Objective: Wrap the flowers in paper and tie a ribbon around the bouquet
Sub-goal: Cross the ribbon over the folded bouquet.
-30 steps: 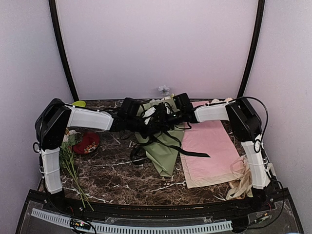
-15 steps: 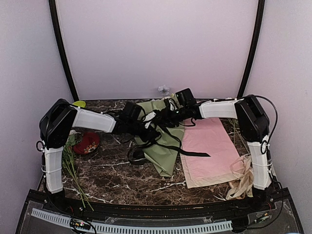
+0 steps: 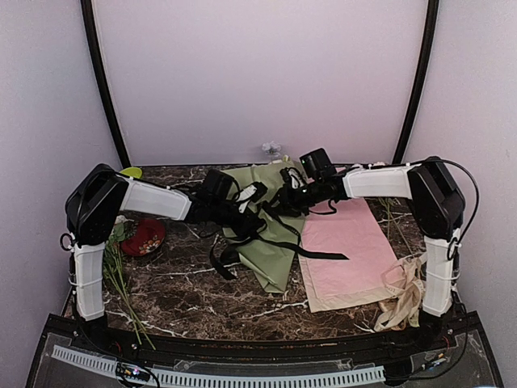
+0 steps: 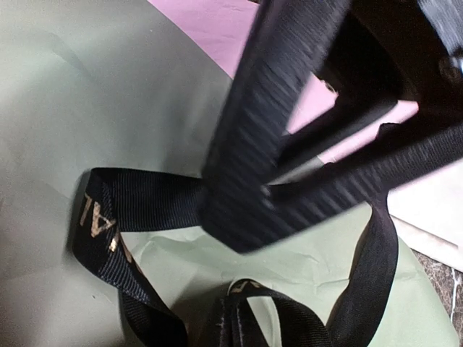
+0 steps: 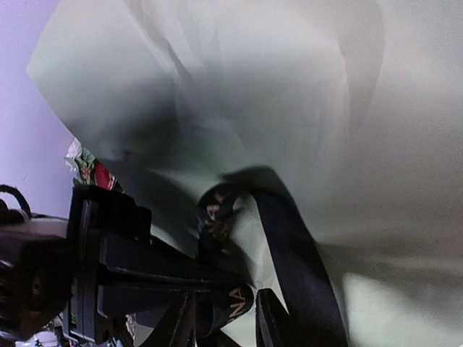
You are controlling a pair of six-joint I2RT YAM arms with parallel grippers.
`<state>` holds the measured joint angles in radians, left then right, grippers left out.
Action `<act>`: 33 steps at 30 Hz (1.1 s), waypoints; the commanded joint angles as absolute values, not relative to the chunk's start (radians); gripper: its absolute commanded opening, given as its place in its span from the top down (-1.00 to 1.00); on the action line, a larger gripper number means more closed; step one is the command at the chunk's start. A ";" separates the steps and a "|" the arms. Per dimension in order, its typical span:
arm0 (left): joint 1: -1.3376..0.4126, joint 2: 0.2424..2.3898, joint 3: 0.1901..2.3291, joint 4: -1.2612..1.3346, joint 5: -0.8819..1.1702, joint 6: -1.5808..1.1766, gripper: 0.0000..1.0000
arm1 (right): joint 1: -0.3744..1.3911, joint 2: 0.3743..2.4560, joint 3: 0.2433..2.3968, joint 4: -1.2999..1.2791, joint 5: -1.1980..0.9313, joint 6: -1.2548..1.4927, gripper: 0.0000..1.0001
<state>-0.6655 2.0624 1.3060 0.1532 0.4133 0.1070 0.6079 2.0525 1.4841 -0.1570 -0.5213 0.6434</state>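
Your left gripper (image 4: 242,217) has its ribbed black fingers pressed together, pinching the ribbon (image 4: 134,210), a woven black band with pale lettering looped over the paper (image 4: 87,94). The paper is matte, sage-green and creased, folded into a tapering cone. Your right gripper (image 3: 283,200) hangs above the paper's wide end, its jaws part open. A smooth pink sheet (image 3: 343,242) lies just beside the paper.

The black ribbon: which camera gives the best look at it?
The left wrist view: the ribbon is close and sharp against the green paper, its weave and gold lettering plain. The top view shows most of its run, loops on the paper and a tail across the pink sheet, but small. The right wrist view shows one dim loop.
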 commanded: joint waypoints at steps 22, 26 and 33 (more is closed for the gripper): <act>-0.653 2.060 1.292 0.170 0.454 0.085 1.00 | 0.648 2.123 1.477 -0.158 -0.616 0.590 0.52; -0.651 2.059 1.295 0.164 0.463 0.087 0.99 | 0.647 2.136 1.489 -0.161 -0.621 0.582 0.99; -0.640 1.991 1.331 0.084 0.487 0.102 0.30 | 0.642 2.127 1.440 -0.134 -0.615 0.591 1.00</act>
<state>-0.6468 2.0628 1.3067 0.1486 0.4355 0.0956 0.6426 2.1231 1.4593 -0.1749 -0.6300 0.5945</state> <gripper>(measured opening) 0.264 0.004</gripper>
